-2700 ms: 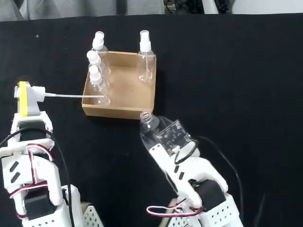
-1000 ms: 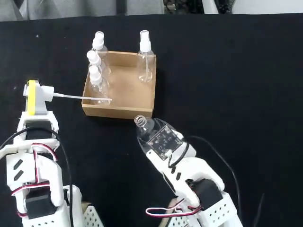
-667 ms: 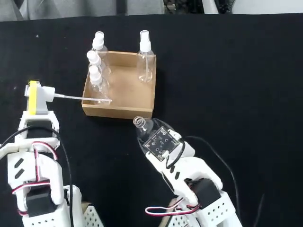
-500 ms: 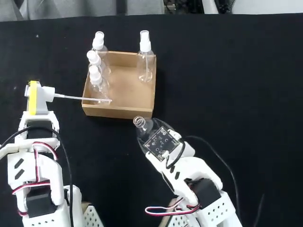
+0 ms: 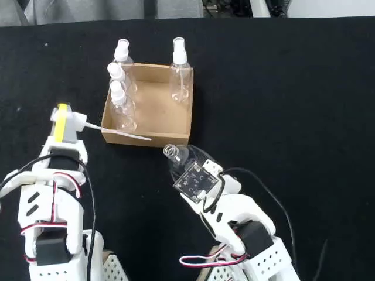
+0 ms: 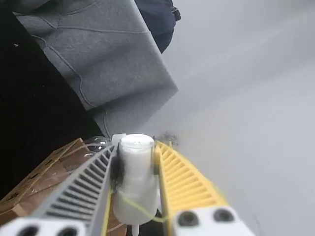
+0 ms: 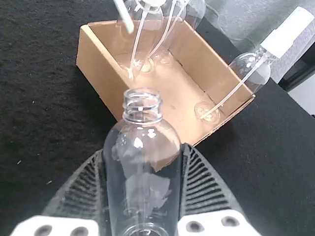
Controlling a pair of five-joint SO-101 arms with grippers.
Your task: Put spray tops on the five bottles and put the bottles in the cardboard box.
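Note:
My left gripper is shut on a white spray top, whose thin dip tube slants across the cardboard box's front edge toward the open bottle. The left wrist view has the spray top clamped between grey and yellow fingers. My right gripper is shut on a clear capless bottle just in front of the box, with its neck pointing at the box. Several capped bottles stand inside the box.
A black cloth covers the table, with open room right of the box. One capped bottle stands in the box's far right corner and three line its left side. Grey fabric hangs behind the table.
My left arm has moved right and toward the box's front, swinging the tube tip from over the box to near the bottle's neck. The right gripper's bottle has shifted slightly left.

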